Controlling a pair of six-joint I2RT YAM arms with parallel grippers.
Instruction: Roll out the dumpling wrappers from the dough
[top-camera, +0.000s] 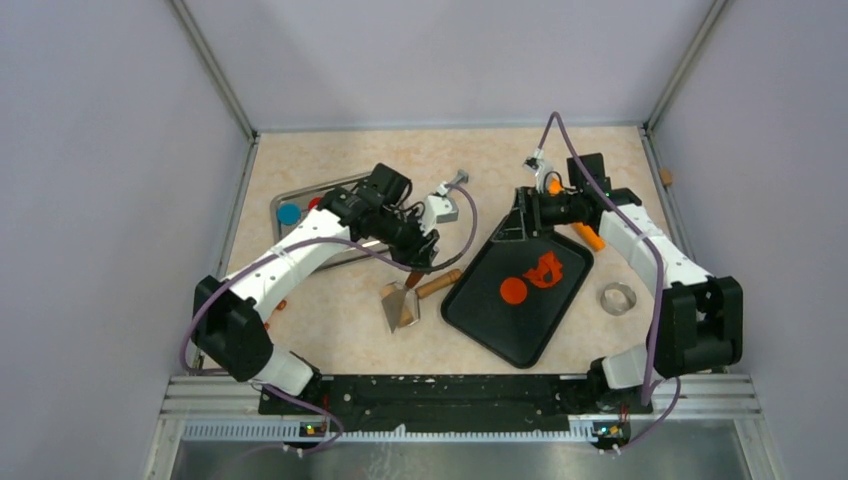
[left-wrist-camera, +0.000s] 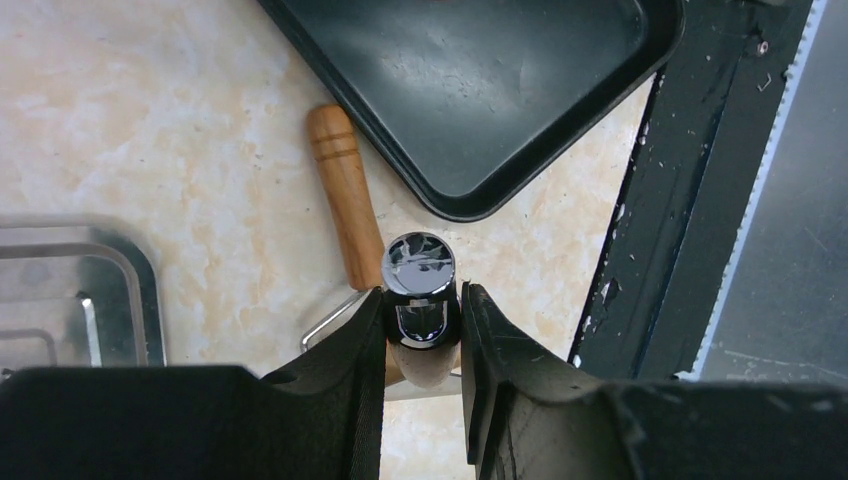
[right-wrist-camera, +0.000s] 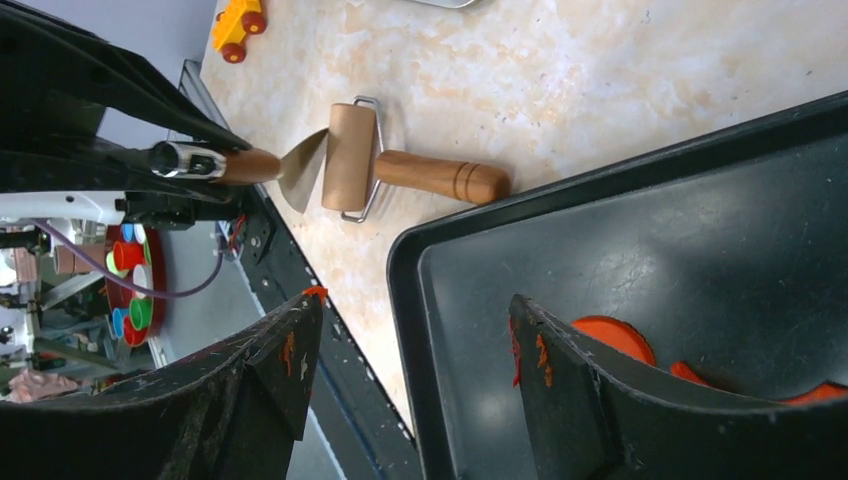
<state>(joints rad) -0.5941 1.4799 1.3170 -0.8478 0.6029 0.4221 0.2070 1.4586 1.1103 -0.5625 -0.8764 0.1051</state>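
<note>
No readable txt, labels, brands or nos. on anything in any view.

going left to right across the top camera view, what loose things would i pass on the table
blue wrapper → scraper → round red wrapper → ragged dough → metal ring
</note>
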